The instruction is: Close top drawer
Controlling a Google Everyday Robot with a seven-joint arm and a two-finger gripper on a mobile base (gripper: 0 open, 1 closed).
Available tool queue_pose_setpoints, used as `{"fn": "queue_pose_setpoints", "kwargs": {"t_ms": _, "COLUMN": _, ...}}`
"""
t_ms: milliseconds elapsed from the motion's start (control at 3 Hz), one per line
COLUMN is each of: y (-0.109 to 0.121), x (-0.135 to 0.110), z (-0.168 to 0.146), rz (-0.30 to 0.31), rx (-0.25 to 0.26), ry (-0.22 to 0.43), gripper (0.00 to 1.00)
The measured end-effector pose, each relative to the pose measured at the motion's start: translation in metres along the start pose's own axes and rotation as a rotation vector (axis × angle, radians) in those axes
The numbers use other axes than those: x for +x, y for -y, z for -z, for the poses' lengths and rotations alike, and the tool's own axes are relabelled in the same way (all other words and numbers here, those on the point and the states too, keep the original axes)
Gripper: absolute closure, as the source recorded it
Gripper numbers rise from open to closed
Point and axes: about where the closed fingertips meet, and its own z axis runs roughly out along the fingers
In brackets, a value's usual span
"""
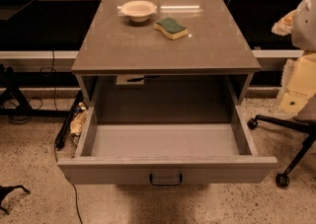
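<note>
And there it was, the top drawer point(167, 168), hauled right out of the cabinet point(163, 50) toward the camera, its wide grey front panel hanging over the speckled floor point(34, 154) and the whole deep box on show. It was plain grey inside and, as far as could be seen, had only a pale block and a thin black object in it, at the back left. Sides and front looked square and level, no sag, no twist. The small black loop handle point(166, 179) sat dead centre on the front, low on the panel, just where a push would run the drawer straight in and not skew it. The gripper point(300, 87) was the puzzle. A pale, blurred shape at the right edge, level with the cabinet's side, was probably it with the arm above, though I wouldn't swear to that, and whether it was released or clenched I could not tell. It was well apart from the drawer front, off to the side, likely parked clear so the drawer stayed in view. On the cabinet top a pale bowl point(138, 10) and a green-and-yellow sponge point(171, 28) lay near each other toward the back, out of the drawer's path. A black chair base point(291, 141) stood on the floor to the right, near the drawer's corner. By my reading, the closing job was all to come.
</note>
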Motion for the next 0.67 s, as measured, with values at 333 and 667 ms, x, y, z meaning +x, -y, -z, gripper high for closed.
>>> {"fn": "queue_pose_setpoints", "kwargs": {"t_ms": 333, "y": 0.0, "x": 0.0, "z": 0.0, "rz": 0.0, "rx": 0.0, "ry": 0.0, "gripper": 0.0}}
{"fn": "queue_pose_setpoints", "kwargs": {"t_ms": 667, "y": -0.002, "x": 0.01, "z": -0.014, "rz": -0.055, "rx": -0.035, "ry": -0.005, "gripper": 0.0}}
